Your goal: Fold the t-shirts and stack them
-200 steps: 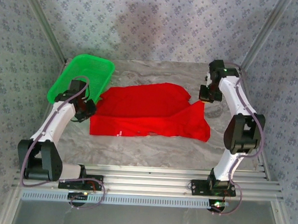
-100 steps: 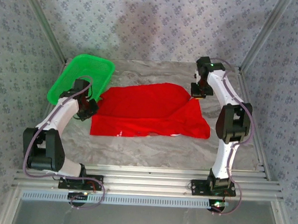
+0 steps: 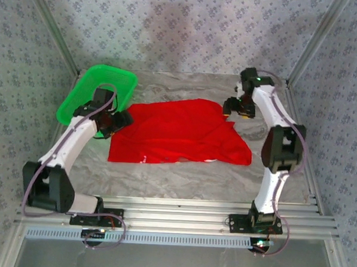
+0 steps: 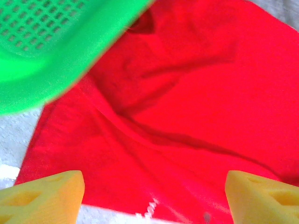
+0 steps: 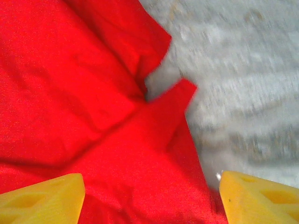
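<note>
The red t-shirt (image 3: pixel 178 133) lies folded over on the grey table, a little white print showing at its near edge. My left gripper (image 3: pixel 120 120) hovers at the shirt's left edge, beside the green basket, open with nothing between its yellow fingers (image 4: pixel 44 196). In the left wrist view the red t-shirt (image 4: pixel 187 107) spreads below the jaws. My right gripper (image 3: pixel 231 108) hangs over the shirt's far right corner, open and empty. In the right wrist view the t-shirt (image 5: pixel 84 102) shows a folded sleeve and corner next to bare table, between the wide yellow fingers (image 5: pixel 259 198).
A green plastic basket (image 3: pixel 91 87) stands at the far left, its rim (image 4: pixel 51 70) close to my left gripper. Patterned walls close in the back and sides. Bare grey table (image 3: pixel 182 175) lies in front of the shirt and to its right (image 5: pixel 243 70).
Both grippers have opened and let go of the shirt. The shirt's upper layer now lies settled on the lower one. The right gripper shifted slightly left, the left one back and to the right.
</note>
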`<state>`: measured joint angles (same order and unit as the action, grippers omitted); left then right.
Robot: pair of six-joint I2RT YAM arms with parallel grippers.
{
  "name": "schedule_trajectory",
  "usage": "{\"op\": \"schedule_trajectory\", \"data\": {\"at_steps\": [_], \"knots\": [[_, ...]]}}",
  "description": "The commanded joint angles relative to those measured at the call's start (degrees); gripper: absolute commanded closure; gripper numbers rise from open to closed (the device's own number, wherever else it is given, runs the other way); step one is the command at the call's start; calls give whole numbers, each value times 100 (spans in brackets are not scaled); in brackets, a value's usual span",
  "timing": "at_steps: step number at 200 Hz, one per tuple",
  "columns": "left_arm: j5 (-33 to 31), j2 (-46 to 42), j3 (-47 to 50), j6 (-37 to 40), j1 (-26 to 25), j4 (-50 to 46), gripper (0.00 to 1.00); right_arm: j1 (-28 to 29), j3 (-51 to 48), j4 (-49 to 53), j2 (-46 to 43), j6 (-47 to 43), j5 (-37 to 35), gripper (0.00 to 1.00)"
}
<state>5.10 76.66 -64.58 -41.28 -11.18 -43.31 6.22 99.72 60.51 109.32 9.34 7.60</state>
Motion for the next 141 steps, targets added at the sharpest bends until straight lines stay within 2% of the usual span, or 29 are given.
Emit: {"op": "schedule_trajectory", "data": {"at_steps": [1, 28, 52, 79, 114, 124, 141], "knots": [[220, -735, 315, -434, -185, -511, 18, -325, -1023, 82, -1314, 373, 710, 18], [438, -1332, 1101, -810, -218, -166, 20, -654, -2806, -352, -2333, 877, 1038, 18], [647, -1197, 1427, -948, -270, 363, 35, -887, -3810, -822, -2491, 1128, 1063, 20], [641, -534, 1344, -861, -350, 928, 52, -1013, -4234, -1435, -2232, 1346, 844, 22], [544, 503, 1066, -663, -350, 1356, 67, -1079, -4236, -2089, -1498, 1341, 824, 26], [425, 749, 1019, -616, -331, 1392, 68, -1096, -4217, -2184, -1277, 1383, 797, 29], [302, 1086, 1073, -597, -257, 1508, 71, -1129, -4215, -2321, -1027, 1505, 692, 41]]}}
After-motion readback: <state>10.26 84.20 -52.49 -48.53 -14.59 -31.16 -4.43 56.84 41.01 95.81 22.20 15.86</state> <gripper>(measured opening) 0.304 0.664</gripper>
